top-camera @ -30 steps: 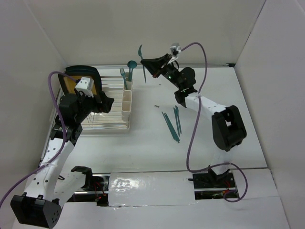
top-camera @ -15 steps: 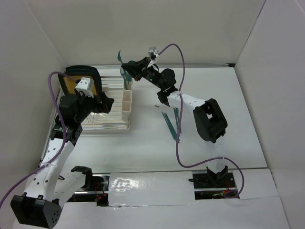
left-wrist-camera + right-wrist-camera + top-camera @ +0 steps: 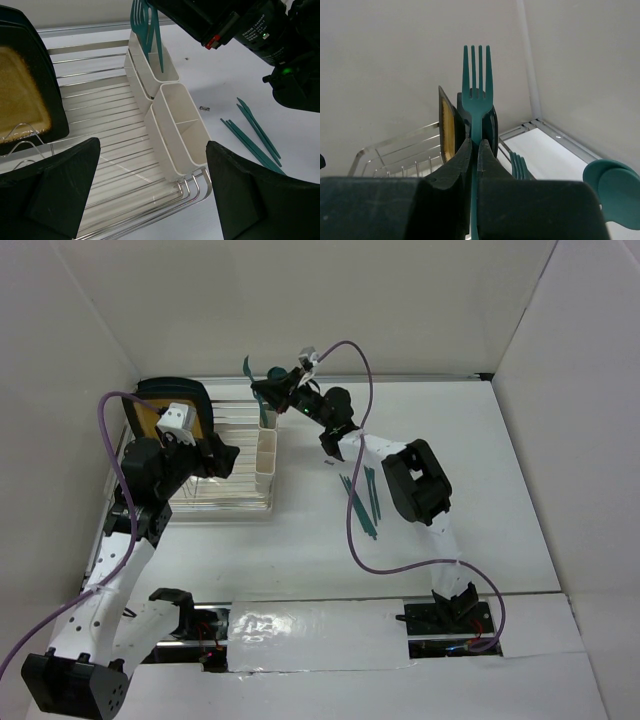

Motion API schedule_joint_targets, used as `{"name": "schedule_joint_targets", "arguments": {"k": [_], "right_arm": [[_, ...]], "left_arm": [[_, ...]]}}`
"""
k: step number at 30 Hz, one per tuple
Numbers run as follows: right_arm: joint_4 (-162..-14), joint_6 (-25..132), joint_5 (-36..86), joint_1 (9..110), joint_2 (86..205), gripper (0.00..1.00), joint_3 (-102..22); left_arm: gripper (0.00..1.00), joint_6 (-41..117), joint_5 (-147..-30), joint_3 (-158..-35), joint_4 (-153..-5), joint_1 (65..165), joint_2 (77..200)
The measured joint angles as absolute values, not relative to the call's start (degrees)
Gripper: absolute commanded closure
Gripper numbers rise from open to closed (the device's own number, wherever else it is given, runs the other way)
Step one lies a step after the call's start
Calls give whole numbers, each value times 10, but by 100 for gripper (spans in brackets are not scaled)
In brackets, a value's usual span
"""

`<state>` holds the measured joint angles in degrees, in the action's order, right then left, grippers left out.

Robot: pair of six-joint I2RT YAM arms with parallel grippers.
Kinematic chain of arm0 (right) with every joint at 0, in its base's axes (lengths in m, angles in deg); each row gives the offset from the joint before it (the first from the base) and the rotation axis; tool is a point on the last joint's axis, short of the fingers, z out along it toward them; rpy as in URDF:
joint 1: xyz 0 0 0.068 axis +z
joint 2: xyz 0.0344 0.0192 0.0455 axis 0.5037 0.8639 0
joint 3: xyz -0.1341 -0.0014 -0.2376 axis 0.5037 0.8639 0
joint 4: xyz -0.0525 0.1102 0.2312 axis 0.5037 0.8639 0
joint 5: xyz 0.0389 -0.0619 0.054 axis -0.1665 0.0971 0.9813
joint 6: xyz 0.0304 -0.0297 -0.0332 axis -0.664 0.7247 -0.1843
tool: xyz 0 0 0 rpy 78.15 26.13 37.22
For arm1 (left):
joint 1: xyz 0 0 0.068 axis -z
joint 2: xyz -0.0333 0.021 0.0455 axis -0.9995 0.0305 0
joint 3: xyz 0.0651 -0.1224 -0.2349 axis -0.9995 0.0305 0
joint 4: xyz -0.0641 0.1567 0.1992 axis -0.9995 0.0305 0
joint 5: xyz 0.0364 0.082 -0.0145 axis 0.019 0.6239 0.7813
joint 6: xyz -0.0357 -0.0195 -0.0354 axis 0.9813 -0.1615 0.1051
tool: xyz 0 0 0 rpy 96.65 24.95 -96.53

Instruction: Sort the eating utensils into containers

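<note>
Right hand (image 3: 268, 390): clamped on fork (image 3: 475, 90); has swung left across the counter (image 3: 490, 460).
Fork: tines up, over far cup of containers (image 3: 175, 125), not in yet.
Left hand (image 3: 152, 146): wide open, unmoved by rack (image 3: 100, 100).
Loose utensils (image 3: 360, 498): still on counter, unsorted.

Two arms (image 3: 118, 545) (image 3: 415, 482), one dish rack (image 3: 100, 145), two plates (image 3: 20, 90), one held fork (image 3: 475, 85), one spoon (image 3: 612, 192).

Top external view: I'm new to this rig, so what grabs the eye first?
The right arm, stretched across the table, its jaws shut on a teal fork over the far end of the cream containers. Then the loose teal utensils lying mid-table, and the yellow-and-black plate standing in the wire rack.
</note>
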<state>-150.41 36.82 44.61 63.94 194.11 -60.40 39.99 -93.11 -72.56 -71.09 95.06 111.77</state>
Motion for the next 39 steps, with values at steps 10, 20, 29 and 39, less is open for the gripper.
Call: {"name": "schedule_joint_targets", "arguments": {"k": [10,20,29,39], "right_arm": [[-1510,383,443,638,1938,84,-542],[-1452,409,449,637,1901,27,-518],[-1338,466,424,637,1710,19,-461],[-984,463,150,637,1453,3,-244]], "left_arm": [[0,399,-936,-726,-711,951,1118],[0,399,-937,-726,-711,951,1118],[0,401,-940,-726,-711,951,1114],[0,402,-955,-726,-711,951,1098]]}}
